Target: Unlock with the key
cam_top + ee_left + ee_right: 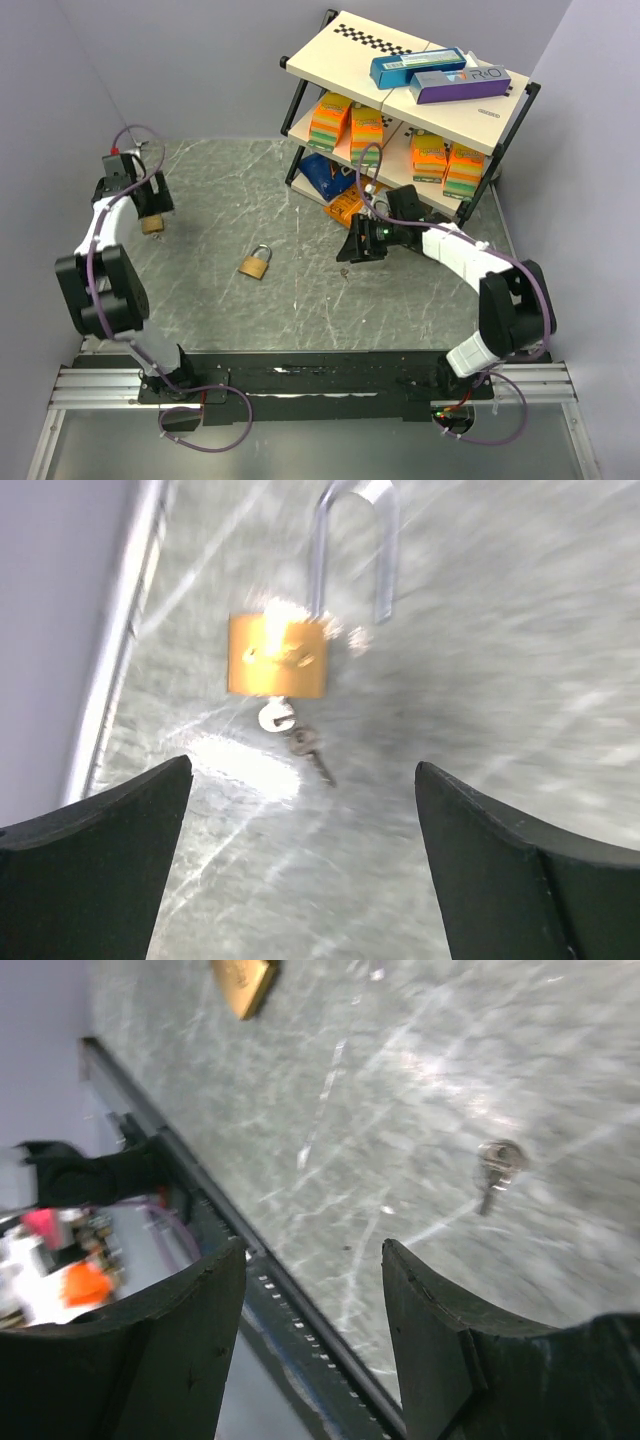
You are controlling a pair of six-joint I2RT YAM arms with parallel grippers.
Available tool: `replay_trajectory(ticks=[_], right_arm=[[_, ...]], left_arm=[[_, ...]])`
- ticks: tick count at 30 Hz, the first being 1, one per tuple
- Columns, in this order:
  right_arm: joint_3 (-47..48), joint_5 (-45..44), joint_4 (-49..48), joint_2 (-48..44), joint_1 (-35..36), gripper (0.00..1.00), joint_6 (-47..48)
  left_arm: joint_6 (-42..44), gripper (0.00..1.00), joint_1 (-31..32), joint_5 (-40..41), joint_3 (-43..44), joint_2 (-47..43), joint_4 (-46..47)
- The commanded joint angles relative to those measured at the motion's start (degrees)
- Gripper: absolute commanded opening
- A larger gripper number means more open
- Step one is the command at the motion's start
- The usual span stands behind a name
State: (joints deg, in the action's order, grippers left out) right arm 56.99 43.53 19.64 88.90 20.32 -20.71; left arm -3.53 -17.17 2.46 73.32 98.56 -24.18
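**Left gripper spread wide, right one part open, keys lying on the table**

The left gripper (153,210) hangs over the table (220,190) at its 9 o'clock side. Its fingers stand far apart with nothing between them. Below it lies the left padlock (277,655), brass and flat on the stone-patterned top. Its shackle (350,530) points toward 12 o'clock in the left wrist view, with one leg in the body and the other ending free, out to the side of the body, so the lock looks open. A key (277,717) sticks out of the lock's bottom edge at 6 o'clock, and a darker key (312,755) trails from it toward 5 o'clock, lying on the table. The picture is blurred, so how the two are joined cannot be told.

The right gripper (312,1250) is only part open and empty, low above the table at the 3 o'clock side. A loose key (495,1168) lies flat on the surface at about 2 o'clock from the gap between its fingers — near, not touching. The middle padlock (256,265) rests shut-looking near the table's centre, well apart from both grippers.

A shelf (320,50) stands at 1 o'clock, with orange boxes (330,118) on its lower levels.
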Motion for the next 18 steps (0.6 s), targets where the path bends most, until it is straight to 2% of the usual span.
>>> replay_trajectory(ticks=[1,4,6,7,11,13,18], right_arm=[[2.51,-14.2,5.92,-7.07,0.51,0.63,5.32],[4.35,-24.49,10.85,-8.39,3.13,0.63,9.01],[5.14,-28.04,12.52,-8.13,4.55,0.63,10.77],[5.41,-28.84,13.14,-7.78,5.6,0.63,10.95],[5.15,-25.88,10.78,-5.94,7.46,0.62,8.33],[5.41,-25.42,10.25,-4.01,7.46,0.59,7.44],[6.38,-27.35,10.86,0.65,8.33,0.55,8.49]], left_arm=[[-3.14,0.96,4.68,2.2,-0.72,-10.82,0.11],[-5.95,0.96,12.47,3.34,-2.12,-16.18,-2.44],[-9.11,0.97,16.88,3.08,-4.83,-19.18,-2.97],[-11.21,0.97,21.6,2.9,-5.98,-22.07,-3.32],[-26.74,0.98,32.44,-1.57,-14.32,-28.94,-0.61],[-31.08,0.97,39.45,-0.36,-20.3,-32.8,1.41],[-45.23,0.93,51.08,2.99,-29.09,-38.26,4.14]])
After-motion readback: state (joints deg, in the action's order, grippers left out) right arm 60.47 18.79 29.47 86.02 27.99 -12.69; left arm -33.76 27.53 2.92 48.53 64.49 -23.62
